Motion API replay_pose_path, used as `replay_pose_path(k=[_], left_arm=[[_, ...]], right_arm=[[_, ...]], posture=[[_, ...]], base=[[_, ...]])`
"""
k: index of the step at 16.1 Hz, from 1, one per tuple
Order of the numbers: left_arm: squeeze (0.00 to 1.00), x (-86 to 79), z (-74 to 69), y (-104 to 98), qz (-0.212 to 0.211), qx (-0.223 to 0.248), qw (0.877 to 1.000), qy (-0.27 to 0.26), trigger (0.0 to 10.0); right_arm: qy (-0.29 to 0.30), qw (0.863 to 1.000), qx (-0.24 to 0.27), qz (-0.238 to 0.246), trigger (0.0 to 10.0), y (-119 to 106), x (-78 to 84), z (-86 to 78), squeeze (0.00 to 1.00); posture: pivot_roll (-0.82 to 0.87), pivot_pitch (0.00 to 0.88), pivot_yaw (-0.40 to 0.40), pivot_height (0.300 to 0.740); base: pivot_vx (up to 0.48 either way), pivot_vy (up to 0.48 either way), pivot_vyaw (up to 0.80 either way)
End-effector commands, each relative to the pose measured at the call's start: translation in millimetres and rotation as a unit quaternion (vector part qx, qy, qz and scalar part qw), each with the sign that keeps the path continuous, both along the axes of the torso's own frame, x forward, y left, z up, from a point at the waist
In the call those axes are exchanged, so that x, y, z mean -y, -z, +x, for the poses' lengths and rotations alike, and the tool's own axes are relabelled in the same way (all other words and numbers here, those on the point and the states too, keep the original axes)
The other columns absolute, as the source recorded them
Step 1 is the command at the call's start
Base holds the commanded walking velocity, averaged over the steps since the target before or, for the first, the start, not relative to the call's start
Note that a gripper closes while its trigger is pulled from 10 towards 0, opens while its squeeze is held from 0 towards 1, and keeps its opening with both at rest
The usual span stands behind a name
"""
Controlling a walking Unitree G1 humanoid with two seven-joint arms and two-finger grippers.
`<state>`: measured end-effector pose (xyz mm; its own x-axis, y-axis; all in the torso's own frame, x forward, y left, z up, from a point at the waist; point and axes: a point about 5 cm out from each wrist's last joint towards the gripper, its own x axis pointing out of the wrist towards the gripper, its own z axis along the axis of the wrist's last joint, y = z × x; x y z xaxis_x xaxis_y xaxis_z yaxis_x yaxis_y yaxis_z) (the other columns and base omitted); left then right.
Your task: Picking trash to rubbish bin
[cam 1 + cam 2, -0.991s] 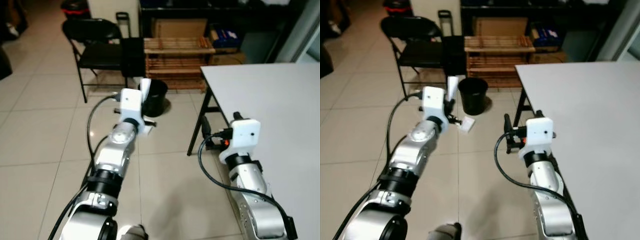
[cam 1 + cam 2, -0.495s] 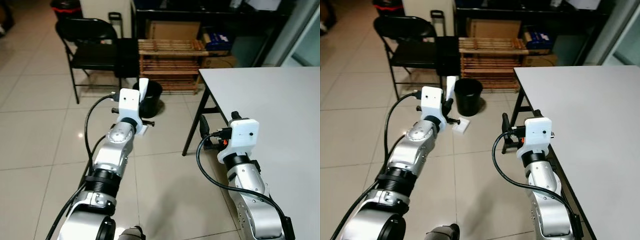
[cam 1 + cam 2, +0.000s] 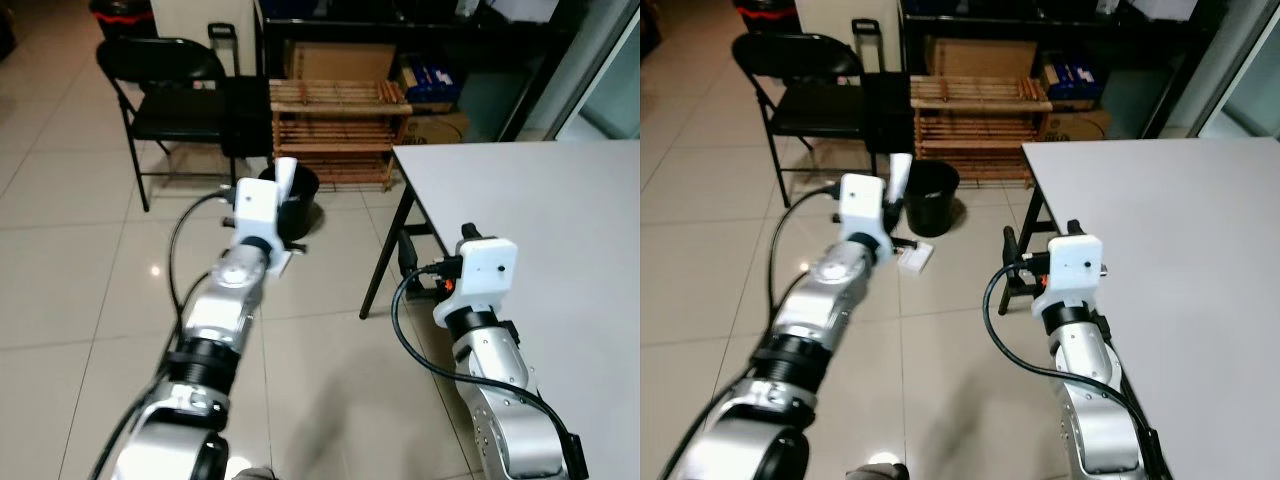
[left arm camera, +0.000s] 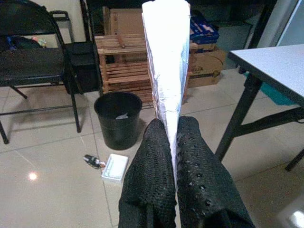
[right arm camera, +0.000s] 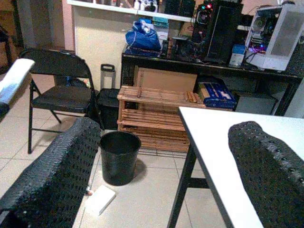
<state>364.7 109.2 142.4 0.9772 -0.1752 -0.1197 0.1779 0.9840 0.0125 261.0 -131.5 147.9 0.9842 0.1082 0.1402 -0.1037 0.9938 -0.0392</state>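
At the far left a black folding chair [image 3: 165, 85] stands on the pale tiled floor [image 3: 70, 290]; just beside it a low wooden slatted rack [image 3: 338, 135] sits against the back wall, with cardboard boxes [image 3: 335, 60] under a dark table behind; the robot's left arm reaches forward, and its left gripper [image 4: 175, 142] has both black fingers pressed together on a long, folded piece of white paper trash [image 4: 166, 57], which stands upright out of the fingertips; beyond that gripper, on the floor in front of the rack, stands the round black rubbish bin [image 3: 933, 196], open at the top, with a pale scrap inside it; the held paper is near the bin and above floor level, apart from the bin's rim; on the tiles just beside the bin lies a small flat white box [image 4: 115, 167], with a small dark and silvery object [image 4: 92, 161] touching its edge, too small to identify; further right, the right gripper [image 5: 156, 156] hangs in the air with its two black fingers spread wide and nothing between them, near the corner of a grey table [image 3: 540, 220] on black legs that takes up the right side of the room.
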Motion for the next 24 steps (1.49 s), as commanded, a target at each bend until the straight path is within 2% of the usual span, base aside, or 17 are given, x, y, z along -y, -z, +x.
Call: replay_pose_path(k=[1,14,18,21,24], left_arm=[[0.00,10.9,-0.6,0.5,-0.004,-0.002,1.000,0.015,10.0],[0.00,11.2,-0.4,1.8,-0.002,-0.002,1.000,0.017,10.0],[0.00,10.8,-1.1,2.8,-0.001,-0.004,1.000,0.018,10.0],[0.00,11.5,-1.4,3.5,-0.002,-0.005,1.000,0.019,10.0],[0.00,13.1,-1.9,4.2,-0.002,-0.007,1.000,0.020,10.0]], right_arm=[[0.004,1.000,0.004,-0.004,10.0,-3.2,3.8,-1.7,0.00],[-0.016,1.000,0.008,-0.008,10.0,-3.5,-1.3,-3.9,0.00],[-0.018,1.000,0.008,-0.009,10.0,-3.8,-2.3,-4.9,0.00],[-0.019,1.000,0.008,-0.005,10.0,-3.7,-2.3,-5.9,0.00],[-0.025,1.000,0.010,-0.012,10.0,-3.6,-3.0,-6.9,0.00]], posture=[[0.21,0.081,-0.040,0.740],[0.20,0.081,-0.040,0.740],[0.20,0.084,-0.040,0.740],[0.20,0.086,-0.039,0.740],[0.19,0.088,-0.041,0.740]], base=[[0.431,0.000,0.00],[0.430,0.000,0.00],[0.435,0.000,0.69],[0.433,0.000,0.00],[0.435,0.000,0.70]])
